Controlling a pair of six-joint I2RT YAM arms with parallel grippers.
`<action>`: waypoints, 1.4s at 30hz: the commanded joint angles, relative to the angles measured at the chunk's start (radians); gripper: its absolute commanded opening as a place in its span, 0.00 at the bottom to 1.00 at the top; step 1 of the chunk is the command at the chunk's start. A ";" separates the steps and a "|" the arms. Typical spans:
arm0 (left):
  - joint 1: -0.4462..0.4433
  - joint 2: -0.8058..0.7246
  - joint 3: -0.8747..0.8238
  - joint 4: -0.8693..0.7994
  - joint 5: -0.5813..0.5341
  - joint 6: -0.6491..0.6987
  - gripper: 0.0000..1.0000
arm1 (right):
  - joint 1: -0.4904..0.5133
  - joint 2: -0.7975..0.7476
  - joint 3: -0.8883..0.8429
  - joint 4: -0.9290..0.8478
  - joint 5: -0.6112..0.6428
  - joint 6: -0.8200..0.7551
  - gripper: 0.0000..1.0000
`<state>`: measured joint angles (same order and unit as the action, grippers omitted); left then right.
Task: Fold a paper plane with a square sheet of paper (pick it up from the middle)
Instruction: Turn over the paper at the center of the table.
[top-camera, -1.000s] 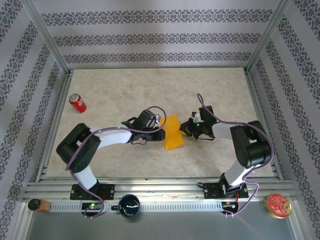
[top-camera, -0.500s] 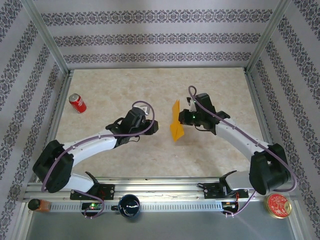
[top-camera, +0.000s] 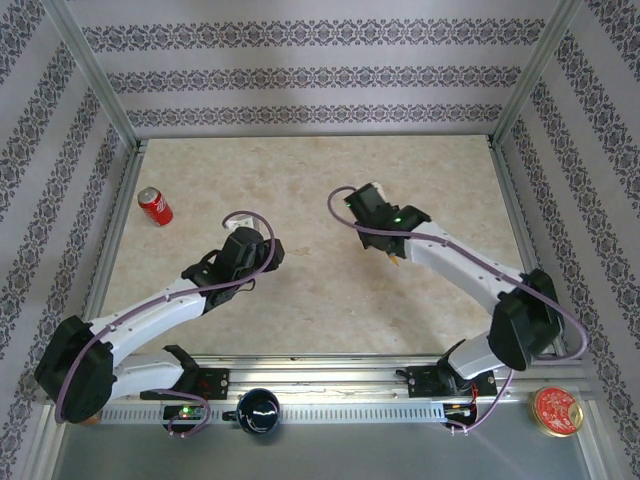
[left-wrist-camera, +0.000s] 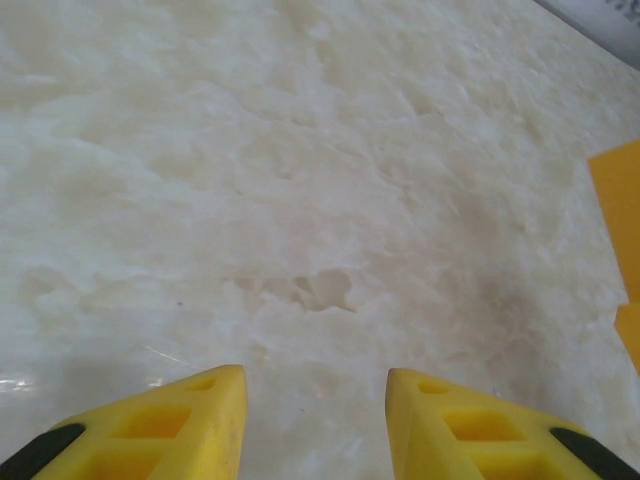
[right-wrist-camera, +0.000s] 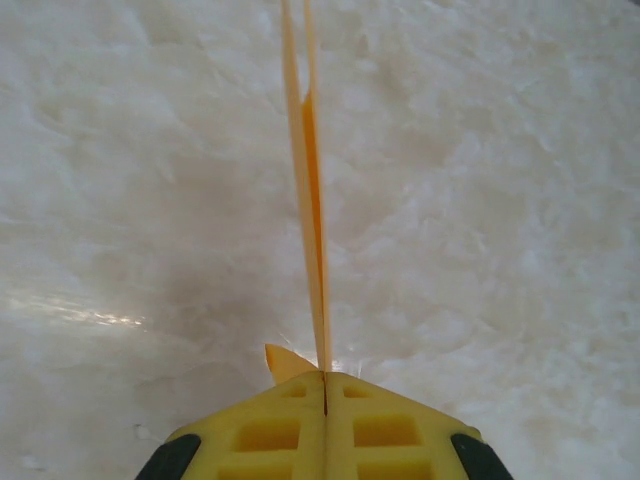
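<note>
One paper plane (right-wrist-camera: 312, 200): folded orange-yellow layers seen edge-on, projecting forward from the right fingers. It is well to the right of the red soda can (top-camera: 154, 206) and slightly nearer the arm bases than the can.
Right gripper (right-wrist-camera: 325, 385): one; fingers pressed together, pinching the paper plane at its near end.
Left gripper (left-wrist-camera: 315, 405): one; fingers spread, nothing between them. It sits between the can and the paper plane, apart from both.
Can count: one, near the left edge of the table (top-camera: 300, 170).
Table edges: metal frame rails run along all four sides; the can is close to the left rail.
Open room: bare marble-pattern surface lies to the right of the can, on to the far rail and the right rail, and between the can and the left gripper.
</note>
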<state>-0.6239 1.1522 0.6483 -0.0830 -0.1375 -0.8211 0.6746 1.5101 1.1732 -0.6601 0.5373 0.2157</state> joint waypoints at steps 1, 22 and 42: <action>0.019 -0.051 -0.016 -0.091 -0.082 -0.055 0.41 | 0.069 0.089 0.025 -0.021 0.182 -0.052 0.00; 0.030 -0.185 -0.034 -0.147 -0.154 -0.061 0.42 | 0.142 0.340 0.171 0.079 -0.572 0.227 0.28; 0.032 0.495 0.182 0.253 0.572 -0.092 0.32 | -0.339 0.202 -0.343 0.603 -1.220 0.448 0.10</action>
<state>-0.6060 1.6302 0.7990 0.0734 0.3416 -0.8719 0.3550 1.6863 0.8646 -0.1596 -0.5911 0.6258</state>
